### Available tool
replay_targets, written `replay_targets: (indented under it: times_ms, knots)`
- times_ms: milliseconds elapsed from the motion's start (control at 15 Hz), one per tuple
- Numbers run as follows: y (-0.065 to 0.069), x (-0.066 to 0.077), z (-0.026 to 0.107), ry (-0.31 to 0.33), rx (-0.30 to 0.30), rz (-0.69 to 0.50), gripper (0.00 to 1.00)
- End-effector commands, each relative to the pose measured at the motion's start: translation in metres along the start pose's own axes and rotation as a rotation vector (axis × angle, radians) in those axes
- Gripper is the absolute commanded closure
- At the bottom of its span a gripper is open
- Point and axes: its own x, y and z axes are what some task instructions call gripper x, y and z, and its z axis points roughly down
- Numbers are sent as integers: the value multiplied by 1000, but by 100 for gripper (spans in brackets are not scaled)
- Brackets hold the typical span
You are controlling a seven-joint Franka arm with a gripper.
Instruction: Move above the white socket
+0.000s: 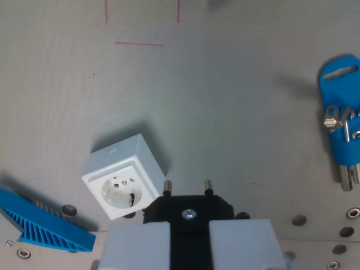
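No readable text anywhere. Gripper [189, 216] at the bottom edge is clamped on a black plug [188, 208], its fingers cut off by the frame; white socket [125, 177] sits just to the wrist view's left of the plug, tilted. Blue ridged part [45, 222] and blue holder [342, 112] are both cropped at the edges.

The gripper [189, 239] clamps a black plug [188, 208] whose two pins point up the view, just beside the tilted white socket [124, 177] at the grey table's [225, 101] lower-left part.
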Motion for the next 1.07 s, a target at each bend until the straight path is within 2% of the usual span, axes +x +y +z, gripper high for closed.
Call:
replay_targets:
  times_ms: [67, 600, 1067]
  knots:
    - [0, 0, 0, 0, 0, 1, 100]
    - [0, -1, 1, 1, 0, -13, 100]
    - [-3, -7, 8, 22, 0, -52, 100]
